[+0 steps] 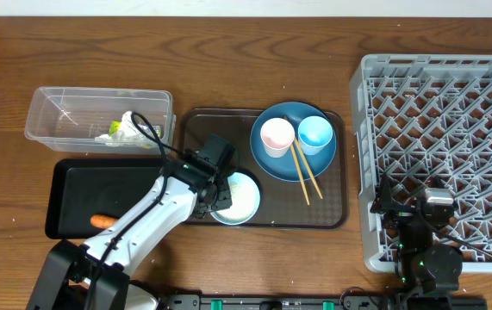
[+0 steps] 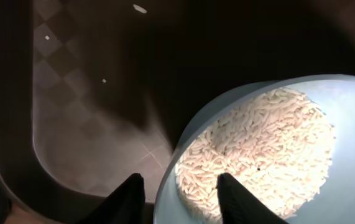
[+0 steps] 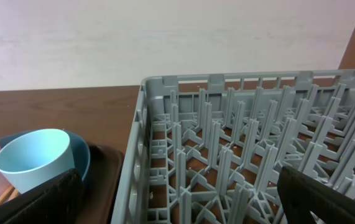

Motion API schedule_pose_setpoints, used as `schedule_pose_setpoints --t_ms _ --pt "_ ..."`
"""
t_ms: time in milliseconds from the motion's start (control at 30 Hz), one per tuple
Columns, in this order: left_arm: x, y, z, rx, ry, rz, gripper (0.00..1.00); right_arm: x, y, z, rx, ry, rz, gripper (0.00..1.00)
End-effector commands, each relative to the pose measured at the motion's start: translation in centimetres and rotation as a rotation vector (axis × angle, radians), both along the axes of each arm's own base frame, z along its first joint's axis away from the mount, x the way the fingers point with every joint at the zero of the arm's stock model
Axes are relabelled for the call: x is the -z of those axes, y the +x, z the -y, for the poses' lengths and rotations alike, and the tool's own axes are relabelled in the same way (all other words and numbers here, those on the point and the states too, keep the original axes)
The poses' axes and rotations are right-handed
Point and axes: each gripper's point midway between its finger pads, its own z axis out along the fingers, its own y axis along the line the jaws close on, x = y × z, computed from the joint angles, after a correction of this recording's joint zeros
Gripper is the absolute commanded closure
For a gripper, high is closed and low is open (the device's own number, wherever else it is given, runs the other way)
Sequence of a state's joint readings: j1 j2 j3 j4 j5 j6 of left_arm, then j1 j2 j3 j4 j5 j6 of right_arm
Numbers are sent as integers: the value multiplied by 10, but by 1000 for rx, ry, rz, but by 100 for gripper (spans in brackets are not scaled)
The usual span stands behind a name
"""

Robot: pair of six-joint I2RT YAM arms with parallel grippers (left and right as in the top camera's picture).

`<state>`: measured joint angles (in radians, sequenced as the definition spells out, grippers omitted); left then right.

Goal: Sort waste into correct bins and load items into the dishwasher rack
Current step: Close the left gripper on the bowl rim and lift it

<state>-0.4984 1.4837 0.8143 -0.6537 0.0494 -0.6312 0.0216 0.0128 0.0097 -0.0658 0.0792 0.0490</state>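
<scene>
The white bowl [image 1: 239, 200] sits at the front of the brown tray [image 1: 196, 127]; its rim [image 2: 180, 152] encircles a heap of white rice [image 2: 258, 149]. My left gripper [image 2: 180, 199] straddles that rim, one finger outside and one over the rice, with gaps showing, so it is open. On the blue plate [image 1: 290, 165] stand a pink cup [image 1: 277, 136] and a light blue cup [image 1: 315, 133], with chopsticks [image 1: 304, 176] beside them. The right gripper [image 3: 183, 199] hovers wide open over the near left corner of the grey rack [image 3: 227, 124], holding nothing.
The clear tub [image 1: 56, 129] at the back left holds a yellow-green wrapper and white tissue [image 1: 125, 131]. In front of it lies the black tray [image 1: 82, 185] with an orange carrot [image 1: 103, 221]. The rack [image 1: 452, 129] fills the right side.
</scene>
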Motion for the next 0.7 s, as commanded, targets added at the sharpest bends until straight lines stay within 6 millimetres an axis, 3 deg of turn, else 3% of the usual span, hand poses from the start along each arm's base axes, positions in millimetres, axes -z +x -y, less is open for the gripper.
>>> schedule_pose_setpoints --t_ms 0,100,667 --pt "4 0 -3 -7 13 -1 61 2 0 0 1 6 -4 1" --pt "4 1 -3 -15 10 1 67 2 0 0 1 6 -4 1" --pt "4 0 -1 -11 8 -3 73 2 0 0 1 6 -4 1"
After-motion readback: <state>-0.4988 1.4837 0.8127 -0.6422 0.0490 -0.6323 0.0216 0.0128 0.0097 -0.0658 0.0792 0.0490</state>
